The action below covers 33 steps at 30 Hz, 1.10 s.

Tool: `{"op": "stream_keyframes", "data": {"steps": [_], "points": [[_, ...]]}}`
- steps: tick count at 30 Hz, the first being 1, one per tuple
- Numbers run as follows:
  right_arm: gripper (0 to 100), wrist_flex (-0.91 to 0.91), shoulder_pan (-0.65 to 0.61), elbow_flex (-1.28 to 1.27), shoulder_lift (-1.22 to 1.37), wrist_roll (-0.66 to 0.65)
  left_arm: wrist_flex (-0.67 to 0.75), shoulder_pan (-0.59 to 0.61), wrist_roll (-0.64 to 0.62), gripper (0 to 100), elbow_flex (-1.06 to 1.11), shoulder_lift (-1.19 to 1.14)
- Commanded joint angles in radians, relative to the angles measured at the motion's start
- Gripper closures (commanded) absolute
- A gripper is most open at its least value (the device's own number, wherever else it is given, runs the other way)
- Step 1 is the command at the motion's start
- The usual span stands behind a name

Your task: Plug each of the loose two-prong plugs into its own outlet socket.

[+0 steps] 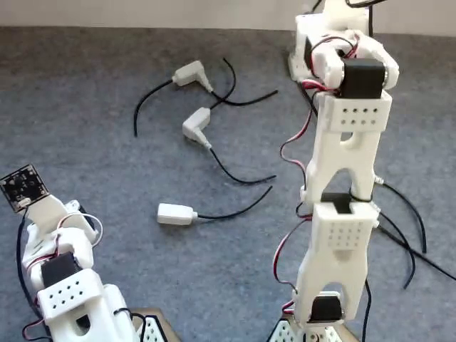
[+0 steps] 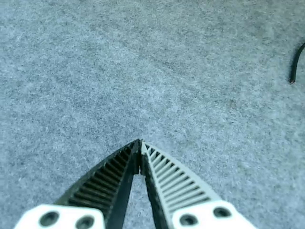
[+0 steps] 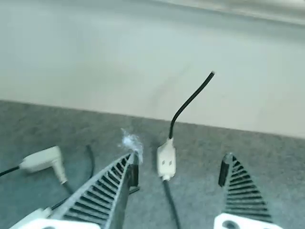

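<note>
one outlet socket (image 3: 166,162) ahead of the wide-spread right gripper (image 3: 180,160)

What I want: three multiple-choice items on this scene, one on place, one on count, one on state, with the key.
1. The white socket lies: A inside a box; B on the carpet, framed between the right gripper's fingers; C on a shelf.
2. The high view shows how many white connectors? A one; B three; C five.
3. The left gripper is: A shut; B wide open; C holding a cord.
Key: B, the right wrist view shows it there; B, three lie apart; A, its fingertips meet over carpet.
</note>
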<state>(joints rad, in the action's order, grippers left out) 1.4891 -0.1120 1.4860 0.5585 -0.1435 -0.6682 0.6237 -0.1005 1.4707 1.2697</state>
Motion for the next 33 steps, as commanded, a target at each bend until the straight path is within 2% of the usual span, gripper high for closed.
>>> {"op": "stream_keyframes", "data": {"steps": [1, 5, 9, 14, 19, 22, 26, 29, 33], "points": [[74.1, 0.120, -0.082, -0.019, -0.134, -0.011, -0.003, 0.018, 0.006, 99, -0.018, 0.008], [74.2, 0.280, -0.200, -0.025, -0.193, -0.169, -0.003, 0.082, -0.006, 99, -0.028, 0.008], [74.2, 0.277, -0.225, -0.110, -0.262, -0.193, -0.002, 0.133, -0.097, 99, -0.030, 0.008], [74.2, 0.277, -0.291, -0.446, -0.383, -0.190, 0.002, 0.147, -0.106, 99, -0.028, 0.008], [74.2, 0.269, -0.447, -0.835, -0.510, -0.198, 0.000, 0.157, -0.100, 99, -0.028, 0.008], [74.2, 0.203, -0.535, -1.050, -0.549, -0.245, 0.002, 0.246, -0.103, 99, -0.028, 0.008], [74.2, 0.015, -0.585, -1.317, -0.579, -0.295, 0.000, 0.337, -0.101, 99, -0.044, 0.001], [74.2, -0.114, -0.627, -1.488, -0.601, -0.315, -0.002, 0.366, -0.091, 99, -0.061, -0.002], [74.2, -0.197, -0.673, -1.641, -0.638, -0.316, 0.003, 0.381, -0.035, 99, -0.061, -0.002]]}}
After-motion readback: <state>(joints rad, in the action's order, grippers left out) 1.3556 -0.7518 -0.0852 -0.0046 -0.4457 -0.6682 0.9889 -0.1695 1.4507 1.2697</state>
